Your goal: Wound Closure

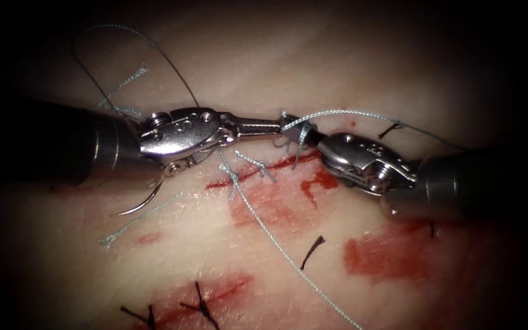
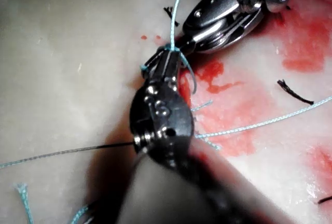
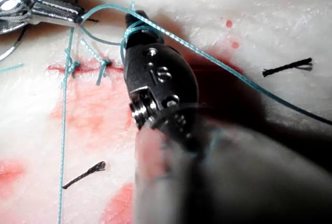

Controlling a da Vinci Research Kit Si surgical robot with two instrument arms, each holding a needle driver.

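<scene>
On the left, the curved steel needle (image 1: 143, 201) lies free on the pale pork tissue (image 1: 313, 67) just near of the left arm's silver needle driver (image 1: 276, 128), held by neither tool and not in the tissue. That left tool reaches rightward over the red-stained cut (image 1: 258, 171), its narrow jaws closed on the light blue braided thread (image 1: 276, 241) at their tip. Right of it, tip to tip, the right arm's silver needle driver (image 1: 313, 135) has blue thread wound around its jaws, which look closed.
</scene>
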